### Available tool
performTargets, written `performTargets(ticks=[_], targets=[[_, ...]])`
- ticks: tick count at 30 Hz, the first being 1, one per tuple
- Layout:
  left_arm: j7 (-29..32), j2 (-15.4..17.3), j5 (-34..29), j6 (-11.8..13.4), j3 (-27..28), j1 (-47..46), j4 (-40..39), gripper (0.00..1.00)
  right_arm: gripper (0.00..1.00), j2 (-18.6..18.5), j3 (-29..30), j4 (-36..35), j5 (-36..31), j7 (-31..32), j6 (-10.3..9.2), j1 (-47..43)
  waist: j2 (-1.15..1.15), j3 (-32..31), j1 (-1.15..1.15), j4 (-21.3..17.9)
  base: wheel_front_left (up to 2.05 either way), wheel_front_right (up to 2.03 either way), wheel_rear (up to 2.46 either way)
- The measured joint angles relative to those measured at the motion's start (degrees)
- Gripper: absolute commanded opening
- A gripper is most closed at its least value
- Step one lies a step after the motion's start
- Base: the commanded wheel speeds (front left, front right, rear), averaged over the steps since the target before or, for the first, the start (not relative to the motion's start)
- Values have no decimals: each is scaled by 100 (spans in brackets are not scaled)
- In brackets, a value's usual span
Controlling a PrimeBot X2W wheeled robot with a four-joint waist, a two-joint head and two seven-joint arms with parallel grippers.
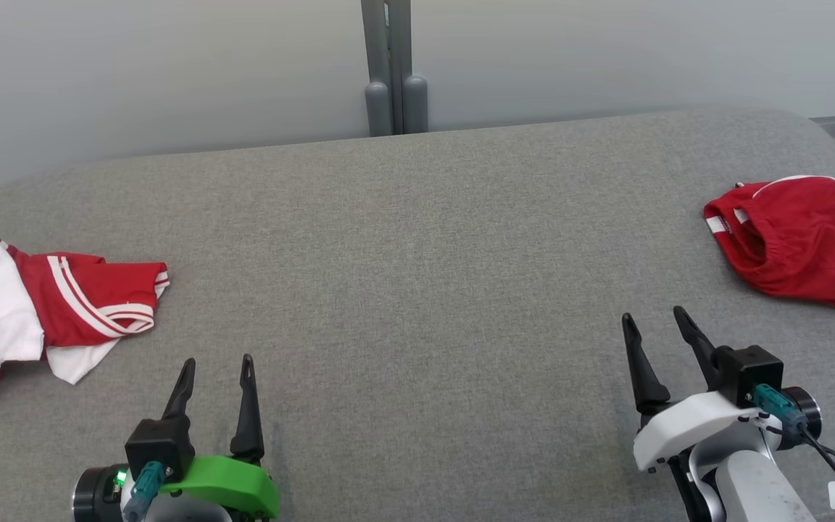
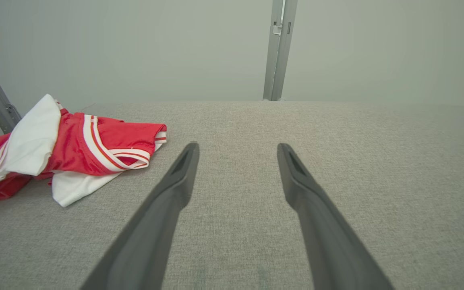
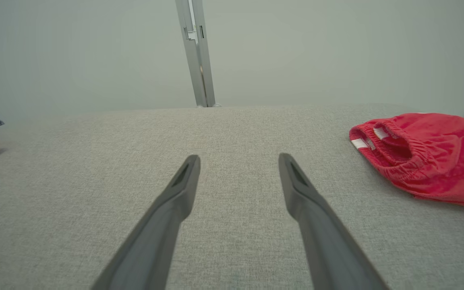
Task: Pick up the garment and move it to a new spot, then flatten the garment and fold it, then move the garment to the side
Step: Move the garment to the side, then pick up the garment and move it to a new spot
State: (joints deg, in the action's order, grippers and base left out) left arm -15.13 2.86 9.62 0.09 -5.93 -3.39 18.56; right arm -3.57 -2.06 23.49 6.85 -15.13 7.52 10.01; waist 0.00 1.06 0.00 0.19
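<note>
Sitting at the near edge of the grey pad (image 1: 417, 254), the left claw (image 1: 218, 360) and right claw (image 1: 653, 313) are both spread wide with nothing between the fingers, pointing away from the robot. There are two garments on the pad, and honestly it's hard to say which one the task means. The red-and-white jersey (image 1: 62, 304) is crumpled at the left edge, off to the left and a bit ahead of the left claw, near it but not touching. It runs roughly left to right, and its striped end is the bit closest to that claw. The red shorts (image 1: 802, 243) are bunched at the right edge, ahead and to the right of the right claw, waistband facing the middle. So it's basically a which-side question: the left arm is nearer the jersey, the right arm nearer the shorts, and either would probably need to swing outward rather than go straight ahead.
</note>
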Motion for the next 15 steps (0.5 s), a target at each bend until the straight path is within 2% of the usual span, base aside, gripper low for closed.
performTargets(ticks=[9, 15], targets=[[0, 0, 42, 41, 11, 16, 10, 100, 100, 36, -33, -35, 5, 0, 0, -25, 0, 19, 0, 21, 0, 0, 0], [0, -2, 93, 70, 43, 15, 54, 100, 100, 48, -136, -83, 12, 0, 0, -29, 0, 32, 0, 222, 0, 0, 0]])
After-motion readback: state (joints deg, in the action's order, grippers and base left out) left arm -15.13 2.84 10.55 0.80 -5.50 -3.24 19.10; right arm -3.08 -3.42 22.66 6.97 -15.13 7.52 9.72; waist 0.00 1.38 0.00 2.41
